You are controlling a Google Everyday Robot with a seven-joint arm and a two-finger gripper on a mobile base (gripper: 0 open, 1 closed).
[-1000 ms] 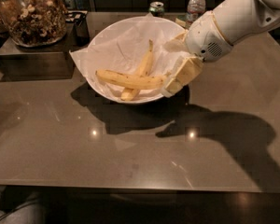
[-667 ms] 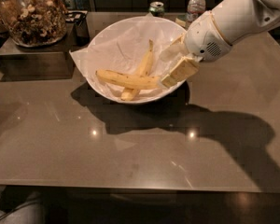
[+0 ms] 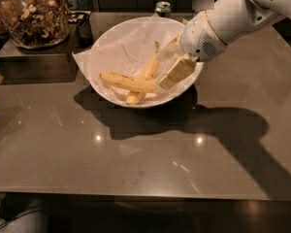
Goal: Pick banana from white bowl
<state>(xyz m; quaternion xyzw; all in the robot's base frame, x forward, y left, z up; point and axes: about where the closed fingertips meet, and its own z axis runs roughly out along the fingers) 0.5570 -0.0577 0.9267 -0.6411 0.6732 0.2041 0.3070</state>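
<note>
The white bowl (image 3: 111, 47), lined with crinkled white paper, stands at the back middle of the grey table. The banana (image 3: 128, 82), plump and deep yellow, lies left to right in the bowl's front part. A paler, slimmer banana (image 3: 149, 67) lies crossed beneath it, stem pointing to the back. My gripper (image 3: 162, 69) reaches in from the right over the bowl's right rim. It is open, with the lower finger (image 3: 177, 72) at the banana's right end and the upper finger (image 3: 167, 51) by the paler banana's upper part. It holds nothing.
A big glass jar of mixed snacks (image 3: 31, 13) stands on a dark box (image 3: 34, 62) at the back left. A drink can (image 3: 162, 7) stands behind the bowl. The table's front edge (image 3: 136, 195) runs across the bottom.
My gripper has moved left and a little deeper into the bowl, so its lower finger now reaches the banana's right end. The bananas and bowl have not moved.
</note>
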